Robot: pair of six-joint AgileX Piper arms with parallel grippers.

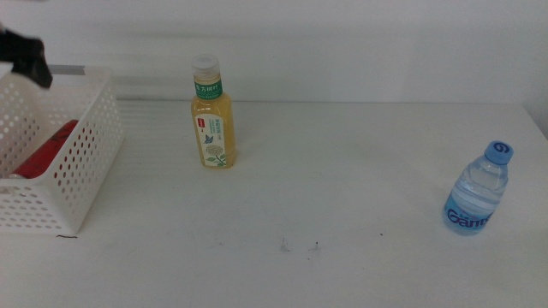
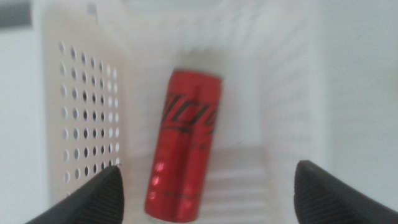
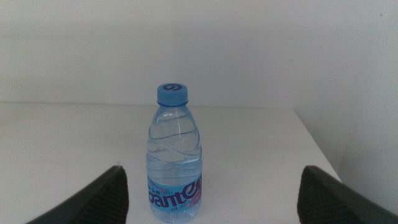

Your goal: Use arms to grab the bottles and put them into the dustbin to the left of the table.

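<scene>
The red can (image 2: 185, 143) lies on its side inside the white perforated dustbin (image 1: 81, 162) at the table's left end, and shows there as a red shape (image 1: 44, 151). My left gripper (image 2: 208, 169) hovers over the bin, open and holding nothing; in the middle view it is a dark tip (image 1: 26, 58) above the bin's far rim. The yellow tea bottle (image 1: 211, 115) stands upright at mid-table. The small water bottle (image 1: 479, 192) with a blue cap stands at the right. My right gripper (image 3: 212, 171) is open and faces this bottle (image 3: 176, 155) from a short distance; it is outside the middle view.
The white table (image 1: 325, 197) has a few tiny dark specks (image 1: 284, 247) near the front. Its right edge runs to the right of the water bottle. A white wall rises behind the table.
</scene>
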